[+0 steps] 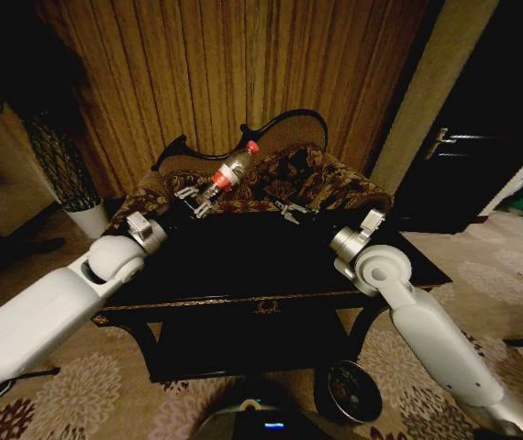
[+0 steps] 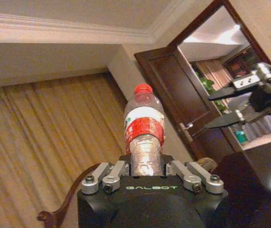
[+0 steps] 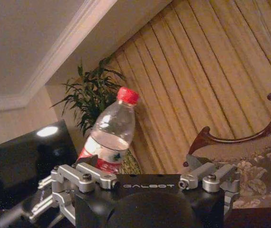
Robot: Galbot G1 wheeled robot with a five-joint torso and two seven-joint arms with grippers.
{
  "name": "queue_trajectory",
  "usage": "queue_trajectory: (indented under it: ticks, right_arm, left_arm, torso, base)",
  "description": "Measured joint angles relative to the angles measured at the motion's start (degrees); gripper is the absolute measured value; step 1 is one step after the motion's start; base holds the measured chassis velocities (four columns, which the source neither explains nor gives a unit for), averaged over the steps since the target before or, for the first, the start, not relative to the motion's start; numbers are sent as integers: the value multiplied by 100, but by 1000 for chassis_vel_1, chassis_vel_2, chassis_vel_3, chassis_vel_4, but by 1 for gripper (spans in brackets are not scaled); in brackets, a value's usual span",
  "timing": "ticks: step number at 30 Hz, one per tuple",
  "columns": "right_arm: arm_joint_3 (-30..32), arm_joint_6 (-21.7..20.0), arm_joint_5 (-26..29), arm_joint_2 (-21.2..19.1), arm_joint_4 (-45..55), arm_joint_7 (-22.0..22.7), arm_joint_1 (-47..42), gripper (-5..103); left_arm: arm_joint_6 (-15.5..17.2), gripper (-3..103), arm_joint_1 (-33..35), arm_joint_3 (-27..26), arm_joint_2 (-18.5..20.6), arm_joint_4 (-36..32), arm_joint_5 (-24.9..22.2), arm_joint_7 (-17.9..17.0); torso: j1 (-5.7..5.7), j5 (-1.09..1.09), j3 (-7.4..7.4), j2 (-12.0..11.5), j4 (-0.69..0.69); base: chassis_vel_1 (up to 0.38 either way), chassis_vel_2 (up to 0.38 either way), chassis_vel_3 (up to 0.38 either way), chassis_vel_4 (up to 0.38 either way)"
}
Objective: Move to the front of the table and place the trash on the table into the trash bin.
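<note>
Patterned sofa [image 1: 280,179], gold curtains [image 1: 234,64], potted plant [image 1: 64,170]

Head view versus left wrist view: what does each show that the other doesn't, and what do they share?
Head view alone: the black table with gold trim, the trash bin on the floor by it, and the patterned sofa. Left wrist view alone: the ceiling moulding. Both: an open wooden door, the left gripper shut on the red-capped plastic bottle, and the open right gripper.
</note>
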Motion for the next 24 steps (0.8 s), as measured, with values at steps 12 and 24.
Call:
queue_trajectory:
  ticks: [12,24]
  right_arm:
    - [27,-25,-61,129,88,8,27,100]
    - [55,-85,-268,250,146,17,-76,100]
  left_arm:
    - [189,28,-788,1090,-189,-133,-136,-158]
    - [269,28,-1043,1555,-372,-263,-252,-194]
  torso:
    - [0,0,0,1,-1]
    - [-1,0,0,1,0]
  base:
    - [0,0,0,0]
    - [0,0,0,0]
